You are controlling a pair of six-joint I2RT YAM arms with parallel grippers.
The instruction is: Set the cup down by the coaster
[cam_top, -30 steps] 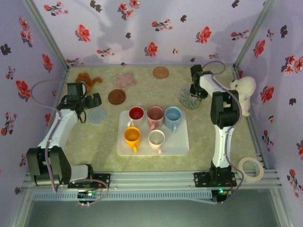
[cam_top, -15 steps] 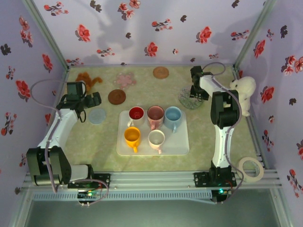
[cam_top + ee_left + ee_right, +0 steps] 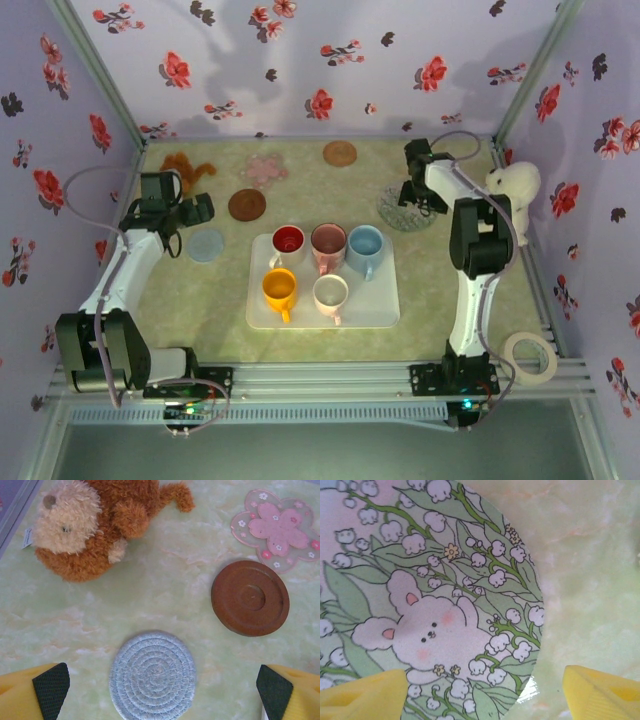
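Note:
Several cups stand on a white tray (image 3: 375, 300): red (image 3: 288, 240), pink (image 3: 328, 240), blue (image 3: 365, 243), yellow (image 3: 279, 287) and white (image 3: 330, 292). My right gripper (image 3: 415, 195) hovers open over a bunny-print coaster (image 3: 398, 212) at the back right. That coaster (image 3: 435, 605) lies flat under the right gripper (image 3: 485, 690), free of the yellow fingers (image 3: 365, 695). My left gripper (image 3: 190, 215) is open above a woven light-blue coaster (image 3: 206, 244). In the left wrist view the woven coaster (image 3: 152, 675) lies between the spread tips of the left gripper (image 3: 160, 692).
A dark brown round coaster (image 3: 250, 597), a pink flower coaster (image 3: 277, 530) and an orange-brown one (image 3: 340, 153) lie toward the back. A brown plush monkey (image 3: 85, 525) sits back left, a white plush (image 3: 515, 190) by the right wall, a tape roll (image 3: 530, 357) at the front right corner.
The right gripper's jaws have spread wider over the bunny coaster and the arm has shifted slightly right. The left arm has stayed still.

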